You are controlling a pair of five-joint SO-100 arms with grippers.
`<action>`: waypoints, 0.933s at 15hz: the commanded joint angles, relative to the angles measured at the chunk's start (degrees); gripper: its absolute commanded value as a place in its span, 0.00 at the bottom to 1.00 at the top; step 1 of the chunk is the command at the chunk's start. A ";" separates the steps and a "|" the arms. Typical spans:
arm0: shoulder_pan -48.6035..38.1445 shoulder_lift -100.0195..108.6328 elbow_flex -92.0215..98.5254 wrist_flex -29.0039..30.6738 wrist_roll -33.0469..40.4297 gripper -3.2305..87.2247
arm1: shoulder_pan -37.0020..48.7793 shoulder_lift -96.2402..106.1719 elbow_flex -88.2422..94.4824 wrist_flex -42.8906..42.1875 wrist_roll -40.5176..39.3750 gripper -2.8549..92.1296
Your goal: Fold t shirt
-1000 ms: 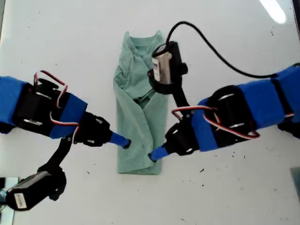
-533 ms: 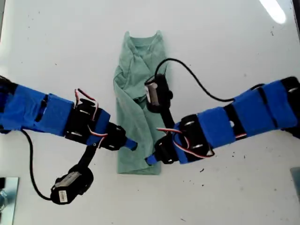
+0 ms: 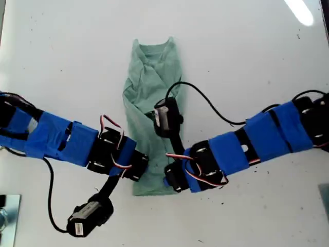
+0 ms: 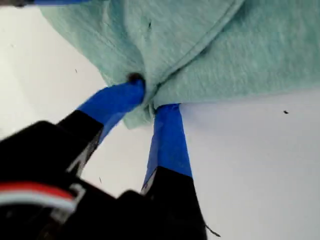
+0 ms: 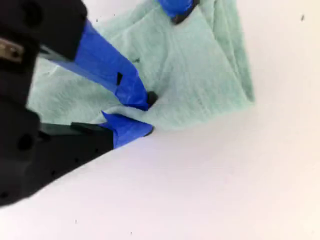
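Note:
The t shirt (image 3: pixel 151 77) lies on the white table (image 3: pixel 257 62) folded into a long narrow strip, collar at the far end. The arm from the exterior view's right carries my first gripper (image 3: pixel 169 181), shut on the strip's lower corner (image 4: pixel 150 100), where the green cloth (image 4: pixel 240 50) bunches between its blue fingers. The arm from the exterior view's left carries my second gripper (image 3: pixel 140 165), shut on the opposite side edge (image 5: pixel 147 112) just above the hem. Across the cloth (image 5: pixel 200 65), the first gripper's blue fingertip (image 5: pixel 175 9) shows in the second wrist view.
The first arm's wrist camera (image 3: pixel 165 116) hangs over the middle of the strip, its black cable (image 3: pixel 216 110) looping over the table. The second arm's camera (image 3: pixel 87 220) sits off the cloth. A metallic object (image 3: pixel 7 211) shows at the exterior view's lower left corner.
Both arms reached further in and slid toward the hem. Their blue tips, earlier hovering over the lower cloth, now pinch its two edges. The strip has narrowed and puckered a little.

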 commanded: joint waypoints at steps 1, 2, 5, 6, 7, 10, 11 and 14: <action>1.49 -3.25 -7.91 1.85 1.58 0.03 | -1.23 0.53 -0.70 -0.09 -1.05 0.05; 1.14 -2.99 -8.44 1.85 1.85 0.03 | -1.14 1.49 -0.70 -0.09 -1.93 0.05; 0.62 -0.35 -8.61 1.85 2.55 0.03 | -1.23 8.61 -0.79 0.53 -5.98 0.05; 0.53 1.23 -9.23 1.76 4.31 0.03 | -1.76 11.95 -0.79 0.79 -7.47 0.05; 0.70 3.52 -9.49 1.85 5.54 0.03 | -2.81 15.21 -0.79 0.79 -8.88 0.05; 3.69 13.62 -9.32 3.08 4.39 0.03 | -5.36 23.55 0.18 1.32 -11.78 0.05; 4.75 16.61 -9.14 3.16 4.04 0.03 | -5.54 25.31 1.14 1.14 -11.95 0.05; 4.22 21.27 -7.82 4.13 4.48 0.03 | -2.20 27.86 3.69 -0.97 -14.33 0.05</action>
